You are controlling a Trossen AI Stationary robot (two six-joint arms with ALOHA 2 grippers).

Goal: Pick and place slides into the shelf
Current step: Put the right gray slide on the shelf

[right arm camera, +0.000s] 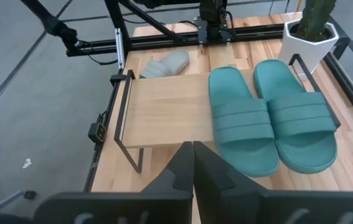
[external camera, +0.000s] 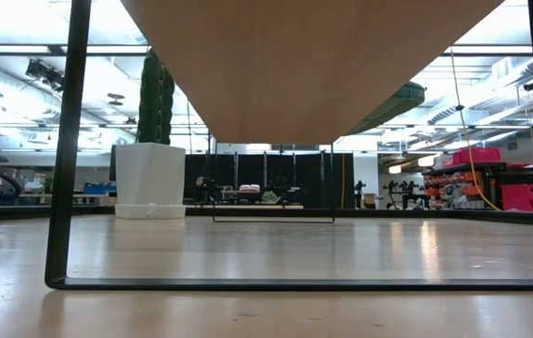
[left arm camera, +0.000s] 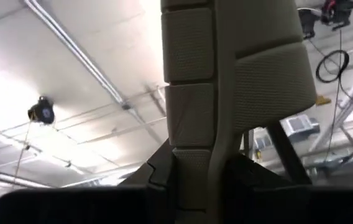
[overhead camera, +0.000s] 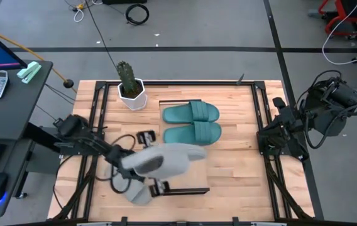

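While the left arm reaches out over the near half of the worktop (overhead camera: 229, 164), its jaws (overhead camera: 155, 162) pinch a light grey slide (overhead camera: 166, 160) and hold it lifted off the wood, the toe pointing toward the right arm; the left wrist view looks up at the ribbed grey underside (left arm camera: 226, 87) clamped between the two dark fingers (left arm camera: 158, 171), with ceiling lights behind it; a second grey slide (overhead camera: 139, 191) lies partly hidden under that arm, just nearer the front edge than the jaws; beyond the jaws, toward the back of the worktop, two teal slides (overhead camera: 192, 122) lie side by side and touching on the shelf (right arm camera: 164, 109), at its end nearest the potted cactus (overhead camera: 128, 85), with the rest of the pale board bare; the right arm waits folded at the right edge of the worktop, its jaws (right arm camera: 192, 165) pressed together and aimed across at the shelf, well apart from every slide; from the low view the shelf's board fills the top of the scene, and the cactus pot (external camera: 149, 178) stands behind its black leg (external camera: 69, 141).
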